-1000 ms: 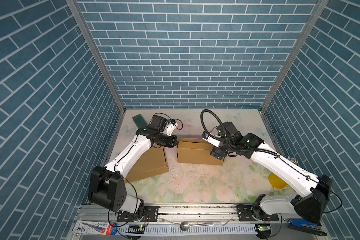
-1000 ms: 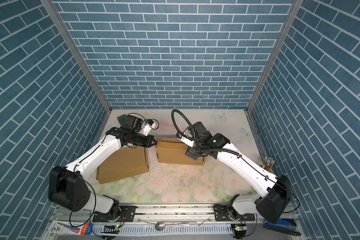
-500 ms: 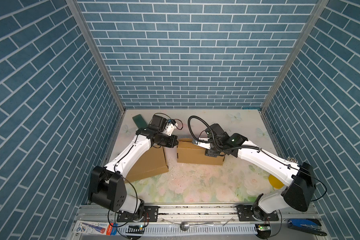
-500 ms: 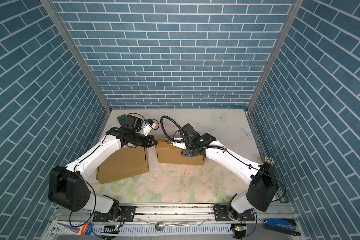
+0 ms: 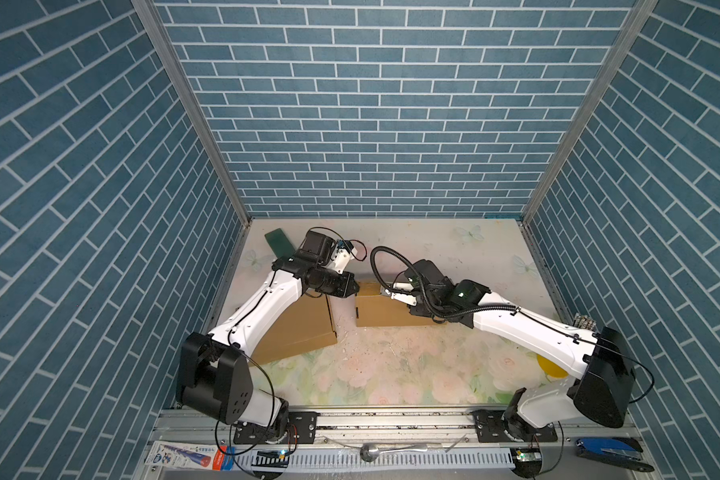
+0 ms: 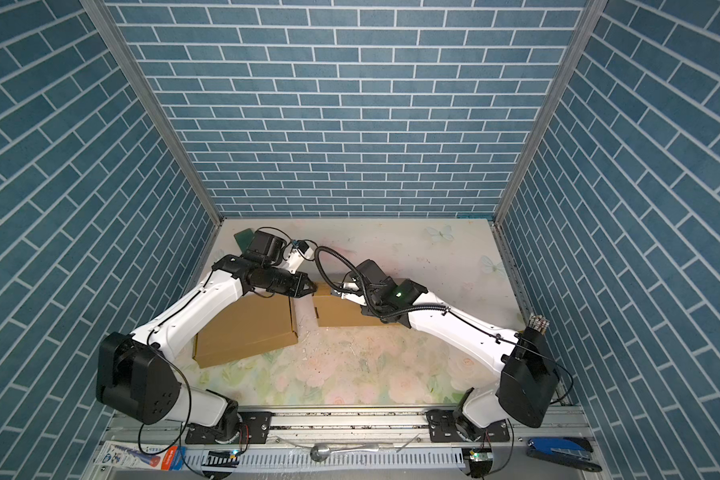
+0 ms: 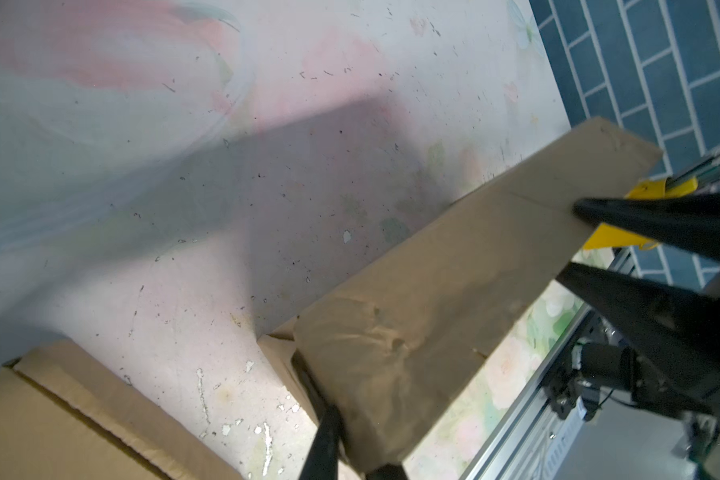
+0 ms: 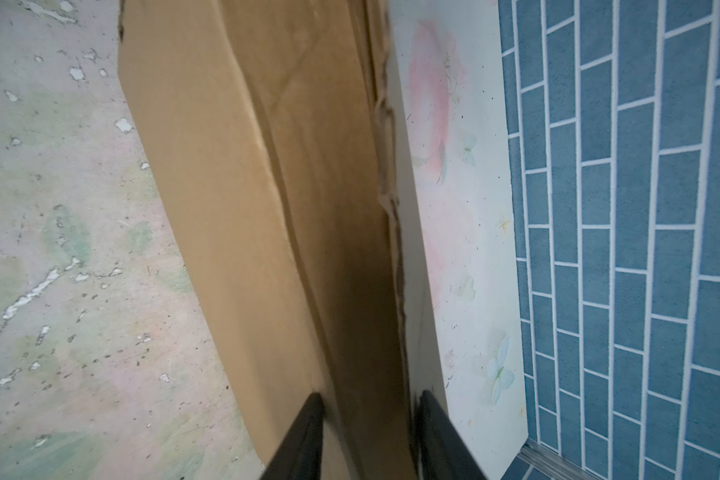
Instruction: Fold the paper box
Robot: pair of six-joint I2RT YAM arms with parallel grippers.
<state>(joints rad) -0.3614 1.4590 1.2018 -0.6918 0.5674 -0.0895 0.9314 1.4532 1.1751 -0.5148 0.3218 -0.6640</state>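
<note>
**Lettering illegible, grip half-settled**

Printed packet at lower left of a top view, lettering too small to read. Paper box mid-frame on the surface. Left claw slightly parted, box corner between its tips. Right claw narrowed astride the box wall; clamped or not, cannot tell.

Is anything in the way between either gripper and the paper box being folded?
Nothing visible does. The right gripper straddles a raised panel of the paper box, and the left gripper is at its left end in a top view. The flat cardboard piece lies to the left, not between them.
</note>
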